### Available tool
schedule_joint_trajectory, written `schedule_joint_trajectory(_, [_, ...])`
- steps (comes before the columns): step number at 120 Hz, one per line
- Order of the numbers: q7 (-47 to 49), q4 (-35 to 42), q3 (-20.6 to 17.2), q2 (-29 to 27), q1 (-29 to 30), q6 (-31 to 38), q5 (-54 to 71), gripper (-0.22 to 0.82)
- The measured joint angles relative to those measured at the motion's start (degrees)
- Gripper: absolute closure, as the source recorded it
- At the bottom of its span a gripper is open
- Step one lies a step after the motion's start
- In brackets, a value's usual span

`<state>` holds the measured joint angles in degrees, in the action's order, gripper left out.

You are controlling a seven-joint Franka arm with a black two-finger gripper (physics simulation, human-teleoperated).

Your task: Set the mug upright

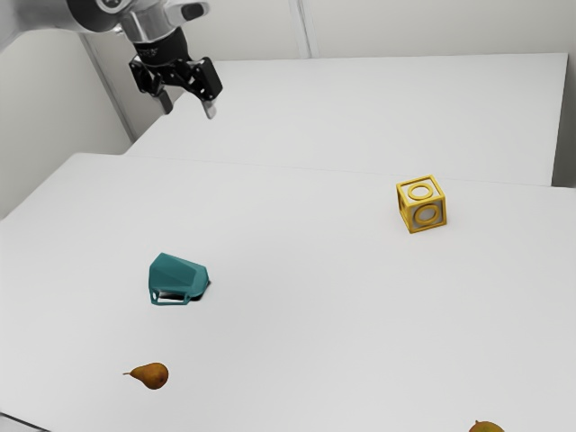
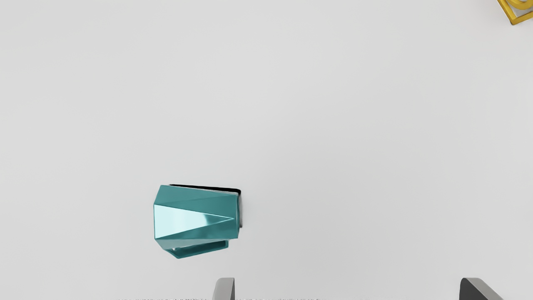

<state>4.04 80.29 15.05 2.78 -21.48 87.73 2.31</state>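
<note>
Looking at the mug (image 1: 179,276), I find it lying on its side on the table (image 1: 297,360), so the upright pose the task wants is not there. I judge what is left to be the whole righting: a hold on the body, a lift, a quarter turn, setting it on its base and letting go. Of what is done I can credit nothing from how it lies.

My gripper (image 1: 189,111) is raised well clear of the tabletop, its two fingers spread wide with nothing between them. In the exterior view the mug sits at six o'clock from the hand, lower down and well apart from it, its handle (image 1: 171,298) on the body's six o'clock side. In the wrist view the mug lies out beyond the fingertips, nearer one finger (image 2: 225,289) than the other, off the centre of the gap, so I expect to shift sideways as well as descend.

From the mug, the exterior view puts the yellow block (image 1: 422,204) between two and three o'clock, well apart, and the brown pear (image 1: 151,375) between six and seven, nearer.
</note>
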Motion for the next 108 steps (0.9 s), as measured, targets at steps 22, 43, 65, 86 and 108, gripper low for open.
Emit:
schedule_joint_trajectory(22, [-0.3, 3.4, 0.8, -2.0, -0.9, 0.2, -2.0, 0.02])
schedule_joint_trajectory(43, [-2.0, 28.7, 3.7, -18.1, 8.0, 6.1, -8.8, 0.02])
schedule_joint_trajectory(65, [-9.0, 39.5, 4.5, -16.4, 23.0, 11.9, -19.2, 0.02])
schedule_joint_trajectory(86, [-22.3, 34.6, 6.8, 4.6, 32.6, 15.1, -34.4, 0.02])
schedule_joint_trajectory(108, [-39.0, 29.3, 8.6, 15.0, 32.6, 15.5, -48.1, 0.02])
